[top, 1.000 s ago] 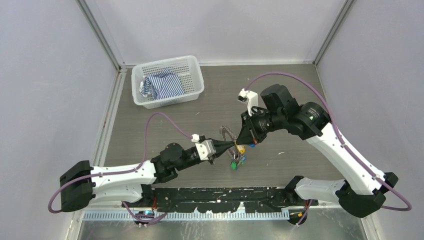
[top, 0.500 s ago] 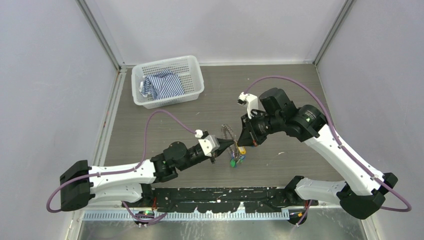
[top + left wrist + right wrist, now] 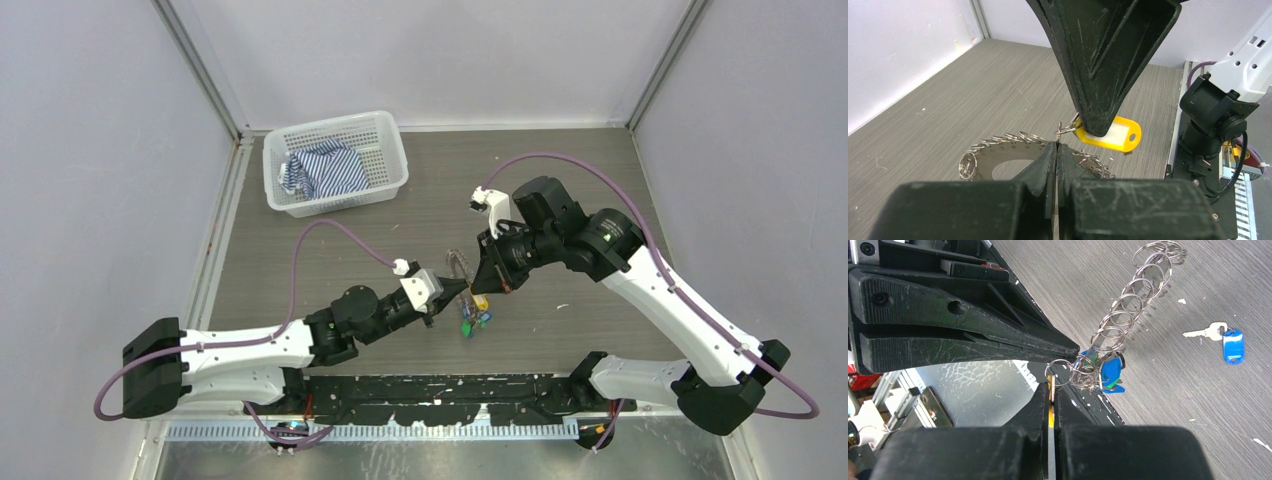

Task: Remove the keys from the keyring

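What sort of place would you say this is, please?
Probably a robotics lab test cell: a left arm and right arm bolted to a grey table, plain pale walls closing it in on three sides, and a basket with a striped cloth.

Desk (image 3: 420, 190) centre crowded: left claw (image 3: 465, 285) and right claw (image 3: 481, 290) meet tip to tip, with the keyring (image 3: 458, 265) and hanging keys (image 3: 470, 320) between and below. Left arm (image 3: 240, 350) and right arm (image 3: 690, 310) span the near half. Basket (image 3: 385, 150) blocks far-left corner. Far-right desk open; walls on three sides.
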{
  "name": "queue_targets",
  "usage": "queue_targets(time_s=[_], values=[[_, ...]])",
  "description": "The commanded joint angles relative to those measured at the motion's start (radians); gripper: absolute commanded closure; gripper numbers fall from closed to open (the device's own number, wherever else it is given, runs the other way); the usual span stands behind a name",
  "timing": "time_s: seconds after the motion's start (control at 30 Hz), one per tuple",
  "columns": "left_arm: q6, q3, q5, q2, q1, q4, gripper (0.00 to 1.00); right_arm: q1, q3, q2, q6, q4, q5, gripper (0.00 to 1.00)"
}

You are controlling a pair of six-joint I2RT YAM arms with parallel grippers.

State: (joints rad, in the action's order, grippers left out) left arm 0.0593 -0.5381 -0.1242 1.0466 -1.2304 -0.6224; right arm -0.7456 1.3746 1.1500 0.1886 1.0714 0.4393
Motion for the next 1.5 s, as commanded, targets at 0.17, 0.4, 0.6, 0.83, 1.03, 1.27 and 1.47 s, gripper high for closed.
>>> queue_targets(time_s=[0.17, 0.4, 0.6, 0.83, 1.03, 1.27, 1.47], values=[[-0.034, -0.039, -0.140, -0.018, -0.007, -0.090, 0.99, -0.011, -0.007, -0.020, -0.022, -0.028, -0.023, 0.99], [-0.092, -0.016, -0.141, -0.020, -0.009, -0.116, 0.99, -0.010, -0.028, -0.039, -0.015, -0.073, -0.081, 0.99], [-0.014, 0.046, 0.024, -0.004, -0.008, -0.206, 1.00, -0.003, 0.006, -0.052, -0.018, -0.115, -0.131, 0.99], [0.033, 0.072, 0.064, -0.020, -0.008, -0.204, 0.86, -0.002, 0.033, -0.060, -0.039, -0.135, -0.093, 0.99], [0.040, 0.097, 0.041, -0.024, -0.007, -0.231, 0.78, -0.002, 0.063, -0.058, -0.041, -0.135, -0.063, 0.99], [0.057, 0.126, 0.032, 0.035, -0.007, -0.384, 0.80, -0.002, 0.124, -0.028, -0.029, -0.093, -0.061, 0.99], [0.070, 0.137, 0.012, 0.087, -0.008, -0.528, 0.81, -0.002, 0.128, -0.025, -0.024, -0.088, -0.047, 0.99]])
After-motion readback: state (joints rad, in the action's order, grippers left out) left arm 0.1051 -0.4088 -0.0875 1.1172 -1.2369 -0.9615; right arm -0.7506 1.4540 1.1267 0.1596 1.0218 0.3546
